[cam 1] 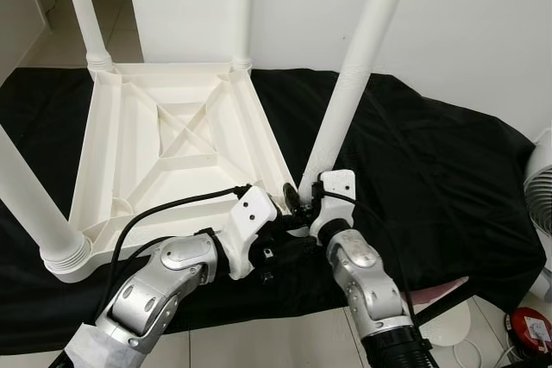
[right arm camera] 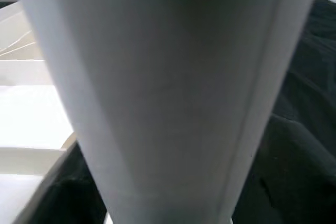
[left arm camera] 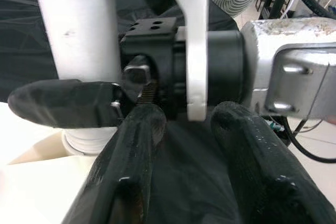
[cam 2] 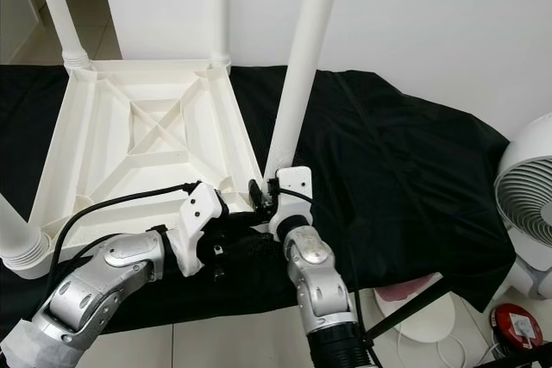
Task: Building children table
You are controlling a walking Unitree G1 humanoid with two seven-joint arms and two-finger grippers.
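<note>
An upturned white children's table (cam 1: 172, 157) lies on a black cloth (cam 1: 431, 187) before me, its ribbed underside facing up and legs rising from its corners. At the near right corner, my right gripper (cam 1: 297, 202) is clamped around the base of the fourth leg (cam 1: 358, 75), a white tube that leans slightly away to the right as it rises out of the top of the head views. The right wrist view is so close to this leg that it is little more than a pale blur, so I cannot tell whether the foot of the leg sits fully in its socket. My left gripper (left arm camera: 178, 182) hovers just beside the right one, its two black fingers (left arm camera: 128, 166) parted with nothing between them, pointing at the right gripper's black body and the leg's ringed collar (left arm camera: 86, 142). One finger of my right gripper (left arm camera: 63, 103) crosses the front of the leg there. A white fan (cam 2: 526, 204) stands on the floor at the far right (beyond the edge of the cloth), with a small red object (cam 2: 515, 325) near its base.
</note>
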